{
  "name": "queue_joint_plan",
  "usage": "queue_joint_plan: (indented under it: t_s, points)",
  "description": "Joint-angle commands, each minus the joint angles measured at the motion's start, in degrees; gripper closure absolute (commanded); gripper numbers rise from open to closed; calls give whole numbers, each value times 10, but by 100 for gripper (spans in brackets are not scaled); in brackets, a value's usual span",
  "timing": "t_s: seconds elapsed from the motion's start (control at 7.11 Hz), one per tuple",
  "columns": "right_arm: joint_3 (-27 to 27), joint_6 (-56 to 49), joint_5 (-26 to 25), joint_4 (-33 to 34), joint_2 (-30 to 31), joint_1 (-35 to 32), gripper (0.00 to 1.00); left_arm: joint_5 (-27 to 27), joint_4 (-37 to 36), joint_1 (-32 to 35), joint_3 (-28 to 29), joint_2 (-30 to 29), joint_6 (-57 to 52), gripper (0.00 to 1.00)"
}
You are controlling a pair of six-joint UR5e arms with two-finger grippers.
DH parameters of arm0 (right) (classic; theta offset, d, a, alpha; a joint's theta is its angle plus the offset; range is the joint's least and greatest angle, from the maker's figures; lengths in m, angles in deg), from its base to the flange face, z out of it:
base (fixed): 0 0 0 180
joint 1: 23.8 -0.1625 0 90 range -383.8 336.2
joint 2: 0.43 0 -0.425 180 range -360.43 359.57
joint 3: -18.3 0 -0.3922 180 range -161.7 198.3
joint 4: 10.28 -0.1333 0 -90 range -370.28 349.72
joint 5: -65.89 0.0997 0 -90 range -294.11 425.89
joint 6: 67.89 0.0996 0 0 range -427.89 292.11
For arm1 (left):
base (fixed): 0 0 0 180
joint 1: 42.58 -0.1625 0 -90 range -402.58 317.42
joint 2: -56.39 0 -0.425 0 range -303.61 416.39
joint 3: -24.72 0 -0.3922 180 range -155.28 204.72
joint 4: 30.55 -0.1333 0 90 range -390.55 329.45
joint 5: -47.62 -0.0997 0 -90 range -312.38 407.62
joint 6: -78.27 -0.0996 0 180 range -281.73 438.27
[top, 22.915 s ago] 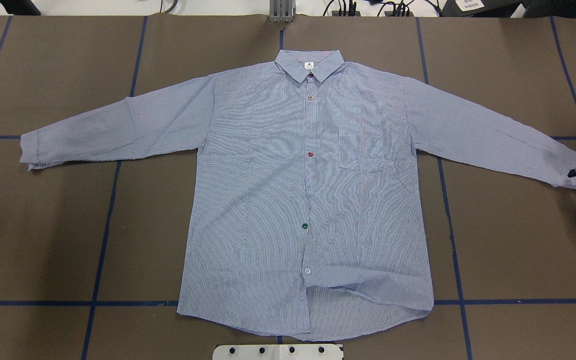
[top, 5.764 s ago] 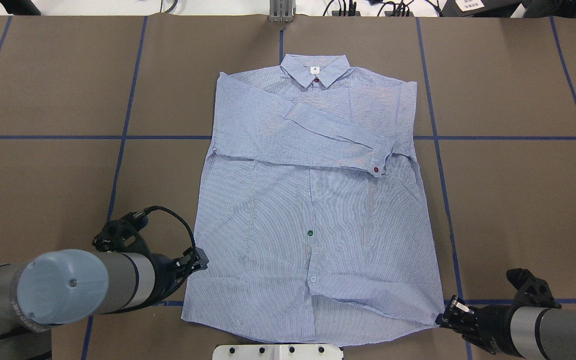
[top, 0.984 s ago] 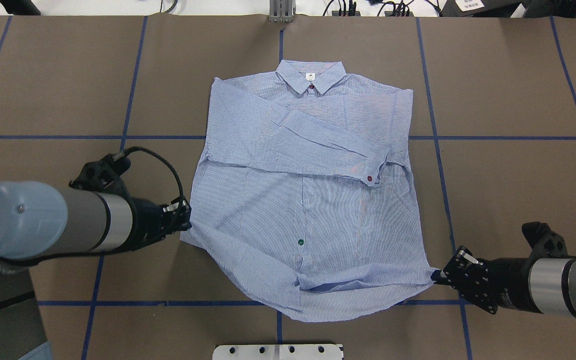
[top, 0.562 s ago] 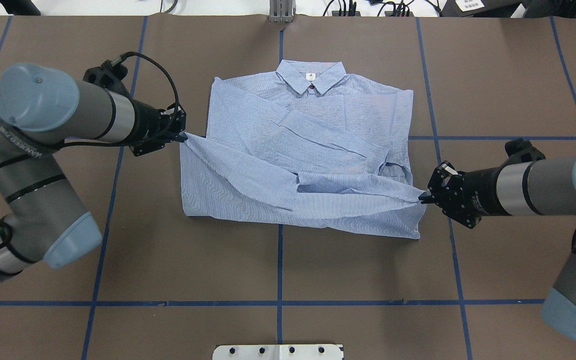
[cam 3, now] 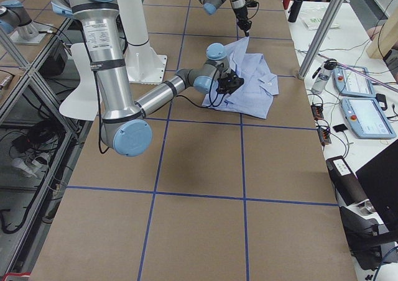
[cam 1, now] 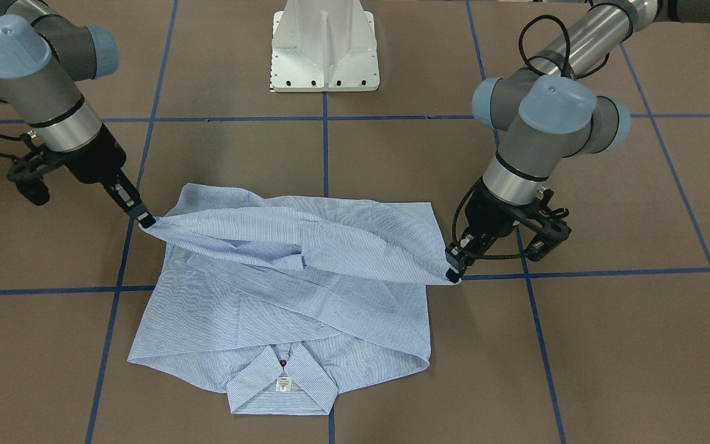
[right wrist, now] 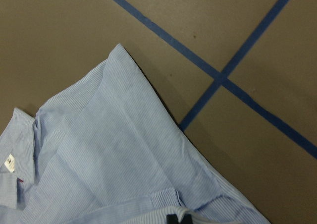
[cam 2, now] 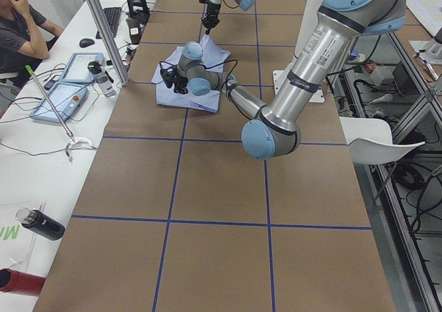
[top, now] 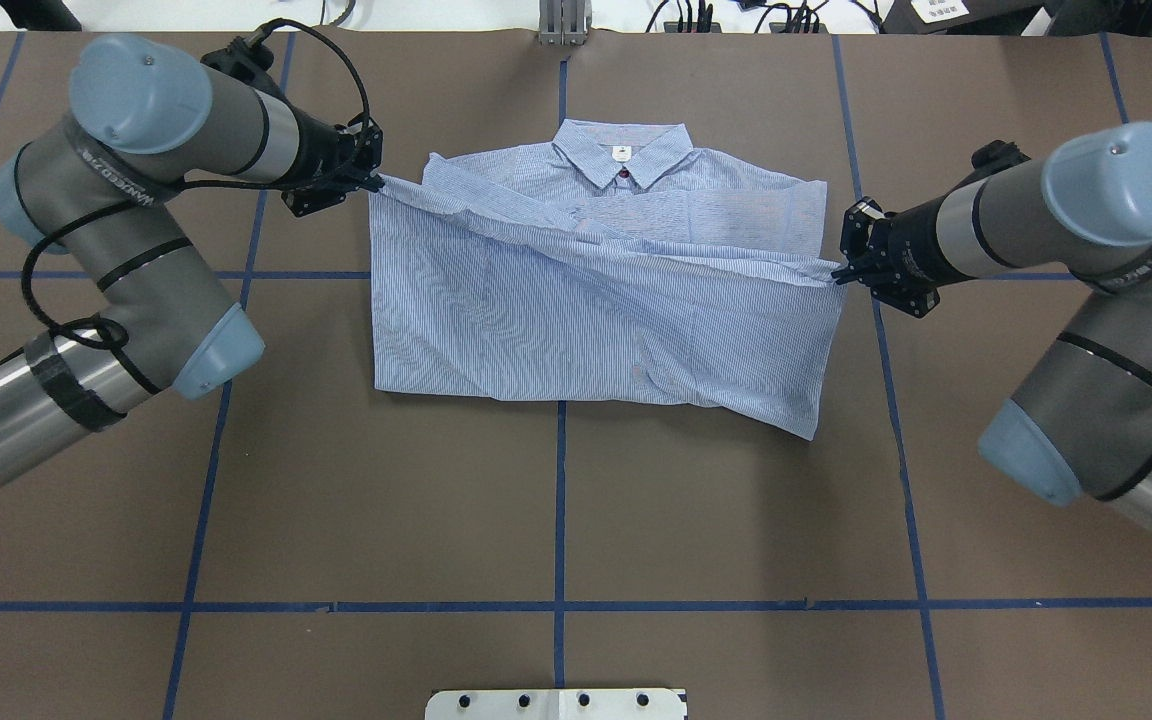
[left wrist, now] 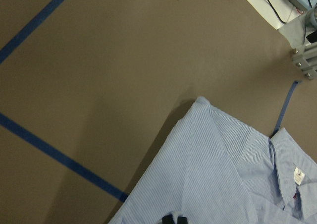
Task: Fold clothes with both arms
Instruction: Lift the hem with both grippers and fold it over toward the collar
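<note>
1. Shirt (top: 596, 320) on the surface (top: 556, 520), hem doubled toward its collar (top: 622, 152).
2. Left pincer (top: 374, 184) and right pincer (top: 838, 273) each clamp a hem corner, flanking the collar.
3. Limp, light cloth; corners hold best, I'd judge.

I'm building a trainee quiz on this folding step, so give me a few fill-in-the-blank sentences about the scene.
The left gripper and the right gripper are each ___ on a corner of the shirt.
The collar, not yet covered, bears a ___ label.
The tape lines on the table are ___.
Missing: shut; white; blue.
</note>
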Motion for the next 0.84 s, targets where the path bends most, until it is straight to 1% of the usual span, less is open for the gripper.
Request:
queue_joint_plan:
  t_s: [0.0,0.14,0.28,0.42,0.56,0.7]
  points:
    - [-78,-36,-2,5,-44,-18,100,-3,62,3,102,-51,1,100]
    - [-107,-51,-2,4,-63,-23,100,-4,76,3,150,-80,1,100]
    - [-146,-56,-2,4,-89,-29,100,-9,111,3,197,-97,0,100]
    - [-189,-86,-4,3,-109,-30,100,-38,138,3,233,-109,0,100]
    - [-222,-107,-4,-5,-118,-37,100,-42,140,3,265,-132,0,100]
    - [-236,-113,-4,-7,-125,-42,100,-44,143,3,270,-135,0,100]
